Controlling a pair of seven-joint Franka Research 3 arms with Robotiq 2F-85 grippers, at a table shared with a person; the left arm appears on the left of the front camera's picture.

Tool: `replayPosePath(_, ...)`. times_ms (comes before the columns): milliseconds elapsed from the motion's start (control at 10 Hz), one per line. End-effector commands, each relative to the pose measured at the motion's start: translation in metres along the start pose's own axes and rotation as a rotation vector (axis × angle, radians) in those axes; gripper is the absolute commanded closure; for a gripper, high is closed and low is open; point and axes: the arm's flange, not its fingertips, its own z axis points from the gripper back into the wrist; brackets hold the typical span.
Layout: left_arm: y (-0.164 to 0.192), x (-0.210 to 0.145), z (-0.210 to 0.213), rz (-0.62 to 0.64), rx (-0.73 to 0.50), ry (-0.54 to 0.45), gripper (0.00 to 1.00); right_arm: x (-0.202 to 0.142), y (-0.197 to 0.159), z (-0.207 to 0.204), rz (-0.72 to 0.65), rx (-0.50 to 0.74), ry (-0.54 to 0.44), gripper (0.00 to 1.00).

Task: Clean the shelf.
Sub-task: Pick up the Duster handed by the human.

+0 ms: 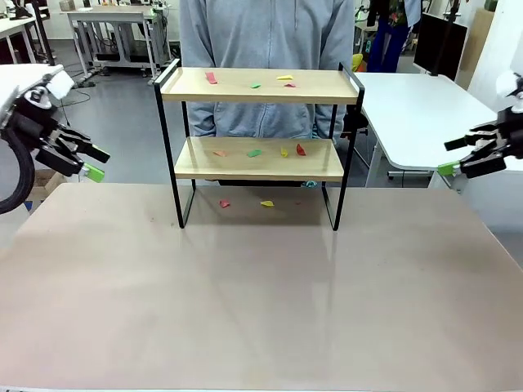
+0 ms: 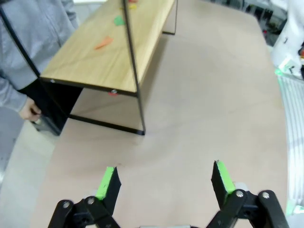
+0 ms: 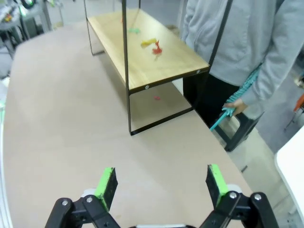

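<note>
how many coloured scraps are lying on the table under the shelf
2: a red scrap on the left and a yellow scrap near the middle, both on the table between the legs of the shelf. Its lower board may hide more.

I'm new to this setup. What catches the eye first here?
The two-tier shelf stands at the table's far side, its boards littered with coloured scraps, with more underneath. A person in a grey hoodie stands right behind it, and the left claw and right claw hang open at either side.
</note>
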Motion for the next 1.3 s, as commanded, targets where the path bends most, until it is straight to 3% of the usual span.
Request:
replayPosePath(0, 0.062, -0.033, 0.015, 0.025, -0.107, -0.158, 0.0, -0.035, -0.055, 0.001, 0.008, 0.091, -0.123, 0.0)
replayPosePath(200, 0.091, -0.058, 0.017, -0.004, -0.147, -0.264, 0.0, -0.066, -0.089, 0.003, -0.038, 0.178, -0.234, 0.0)
replayPosePath(600, 0.122, -0.105, 0.022, -0.212, -0.19, -0.493, 0.0, -0.12, -0.125, 0.0, 0.002, 0.151, -0.413, 0.0)
replayPosePath(1200, 0.136, -0.125, 0.017, -0.256, -0.142, -0.625, 0.0, -0.136, -0.142, 0.002, -0.02, 0.12, -0.476, 0.0)
